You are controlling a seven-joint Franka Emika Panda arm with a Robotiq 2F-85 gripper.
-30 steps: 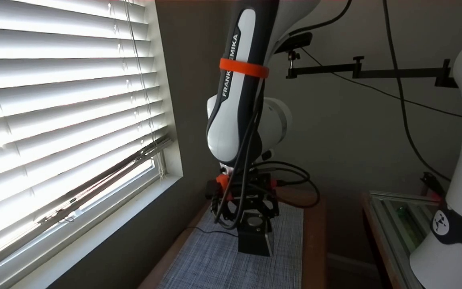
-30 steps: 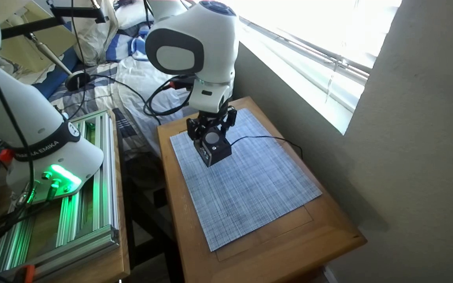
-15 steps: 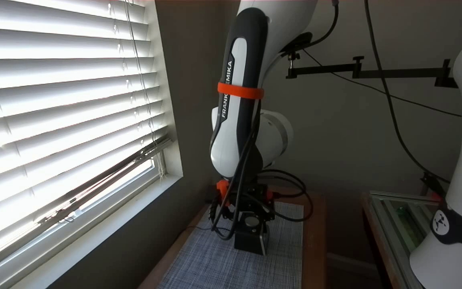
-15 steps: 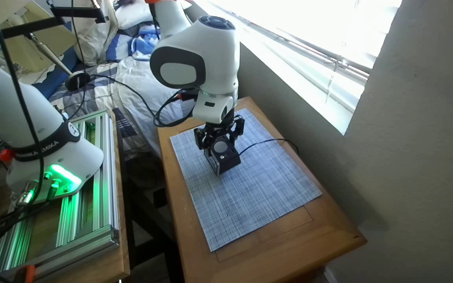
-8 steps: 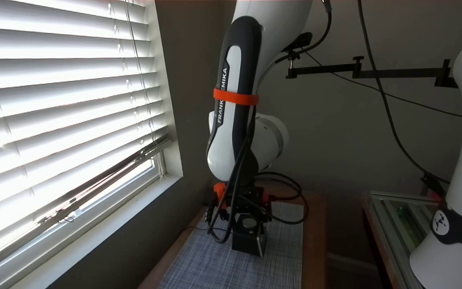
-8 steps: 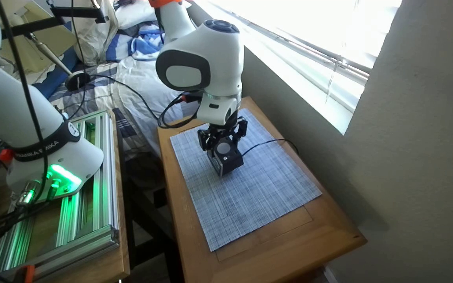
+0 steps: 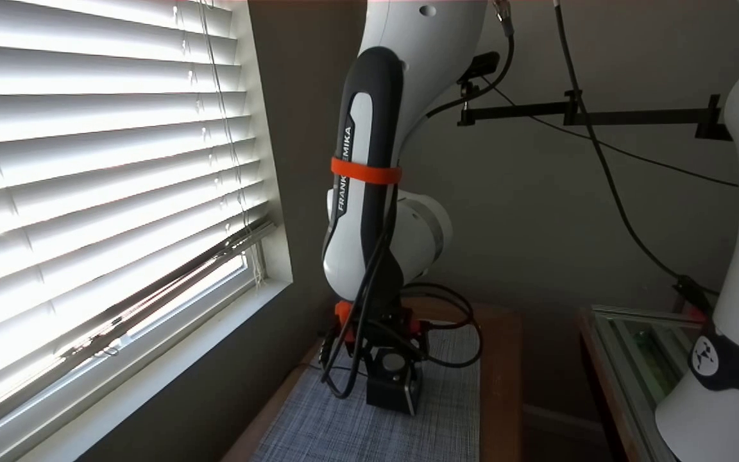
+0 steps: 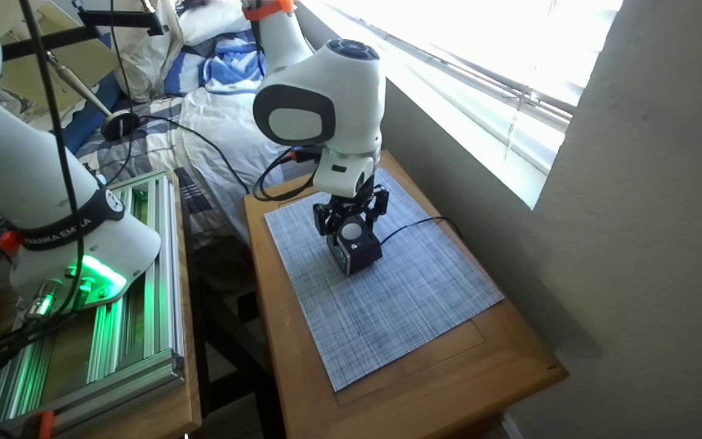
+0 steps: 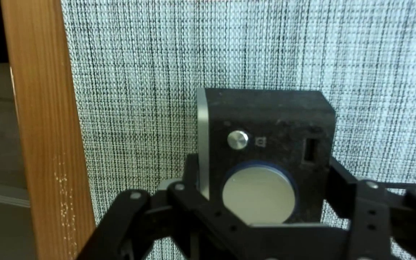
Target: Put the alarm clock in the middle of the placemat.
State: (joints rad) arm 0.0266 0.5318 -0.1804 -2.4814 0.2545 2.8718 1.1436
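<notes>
The alarm clock is a dark box with a pale round disc and a small silver button on top. It shows in both exterior views (image 7: 387, 394) (image 8: 365, 255) and in the wrist view (image 9: 276, 119). My gripper (image 9: 264, 173) is shut on it, one finger against each side. The gripper also shows in an exterior view (image 8: 351, 213). The clock is upright at the grey woven placemat (image 8: 406, 299), left of its middle there and toward the robot arm's side. It seems to touch the mat; its underside is hidden. The placemat also fills most of the wrist view (image 9: 132, 72).
A thin black cable (image 8: 415, 224) runs from the clock over the mat toward the wall. The wooden tabletop (image 8: 412, 402) borders the mat. The window wall (image 8: 485, 244) stands along one side. The robot's base table (image 8: 186, 341) stands across a gap.
The gripper and clock have come down and moved toward the window side and the mat's middle. In the last half second the mat has also shifted slightly toward the window.
</notes>
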